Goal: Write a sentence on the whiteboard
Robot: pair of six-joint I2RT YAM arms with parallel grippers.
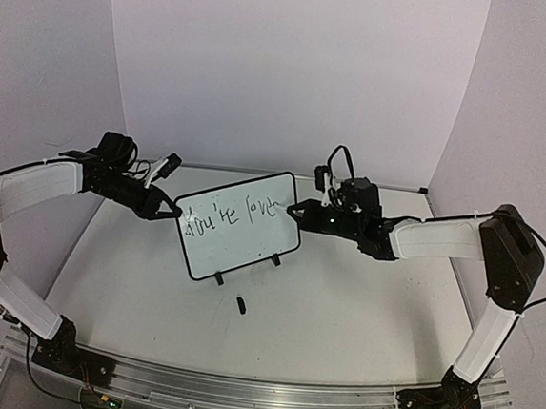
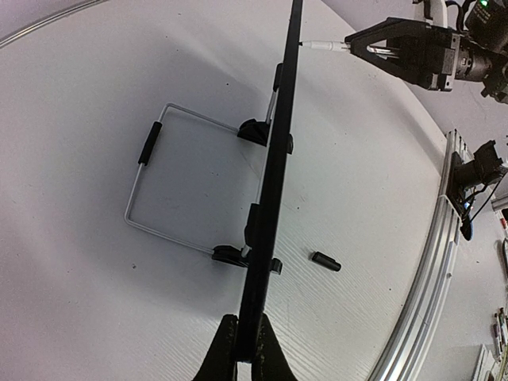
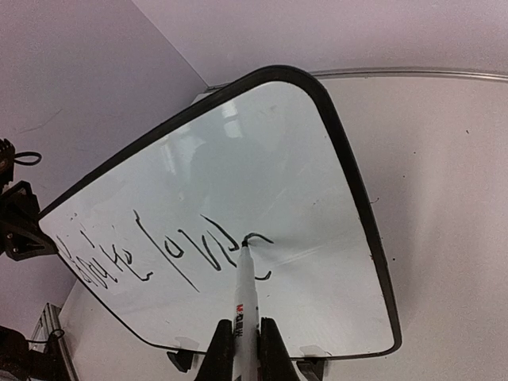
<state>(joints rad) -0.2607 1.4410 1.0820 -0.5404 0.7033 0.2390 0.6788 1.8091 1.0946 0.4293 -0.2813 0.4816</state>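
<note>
Currently the right gripper (image 3: 244,349), clenched on the marker (image 3: 245,298), rests its tip on the sentence (image 1: 212,218) on the upright mid-table whiteboard (image 1: 250,250), whose long axis runs leftward from it to the left gripper (image 2: 242,357) clamping its opposite edge.

From above, the writing (image 1: 229,210) on the whiteboard (image 1: 250,246) is small but can be read past its first word, and the little black piece (image 1: 241,304) lying on the table (image 1: 360,308) in front of it is too small to identify. The left wrist view meets the whiteboard edge-on, so its written face is hidden and its far end runs off the upper edge. In the right wrist view the marker (image 3: 245,294) barrel disappears between the fingers (image 3: 221,349) of the right gripper (image 3: 245,323) and off the bottom edge, where the whiteboard's feet (image 3: 179,359) are clipped too.
</note>
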